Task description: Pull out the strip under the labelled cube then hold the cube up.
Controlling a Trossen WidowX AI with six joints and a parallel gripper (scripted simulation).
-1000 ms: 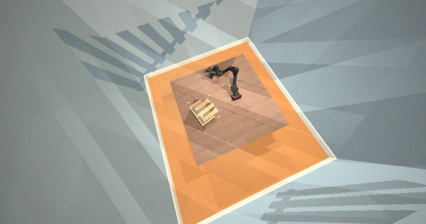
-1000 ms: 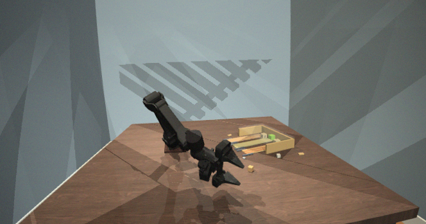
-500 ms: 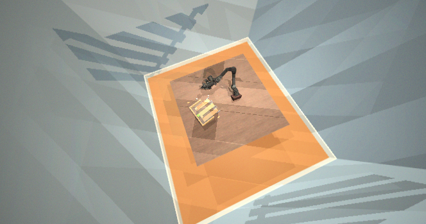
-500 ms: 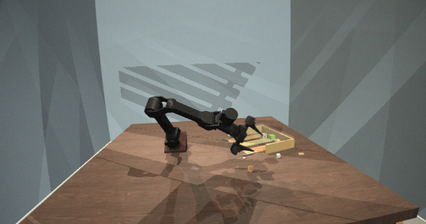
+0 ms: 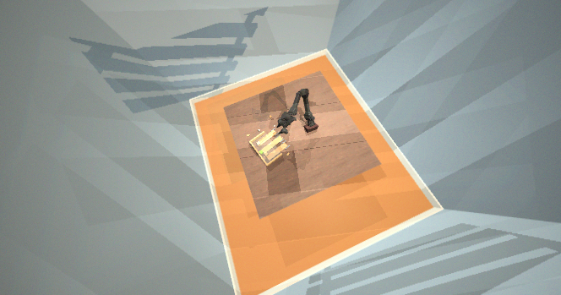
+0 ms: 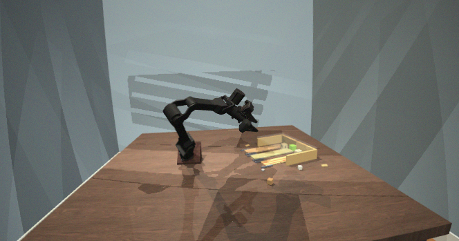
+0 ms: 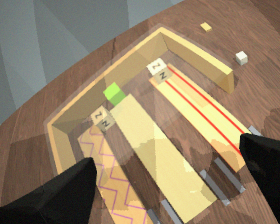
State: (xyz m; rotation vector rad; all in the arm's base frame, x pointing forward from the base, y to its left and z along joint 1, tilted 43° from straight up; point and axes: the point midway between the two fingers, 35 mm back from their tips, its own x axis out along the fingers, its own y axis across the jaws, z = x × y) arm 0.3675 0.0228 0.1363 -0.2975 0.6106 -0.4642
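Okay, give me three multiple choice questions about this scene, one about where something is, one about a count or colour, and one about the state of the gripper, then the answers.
1. Where does the small bright green cube sit?
A. At the far end of the plain pale yellow strip
B. On the wooden table outside the tray
C. Between the gripper's fingers

2. How many strips lie in the shallow tan open-fronted tray?
A. One
B. Three
C. Five

3. What state is the black parallel-jaw gripper in?
A. Shut on a cube
B. Shut on a strip
C. Open, holding nothing

Answers: 1 A, the wrist view shows it at that strip's inner end near the tray's back wall. 2 B, a zigzag one, a plain one and a red-lined one lie side by side. 3 C, its fingers stand wide apart above the strips with nothing between them.
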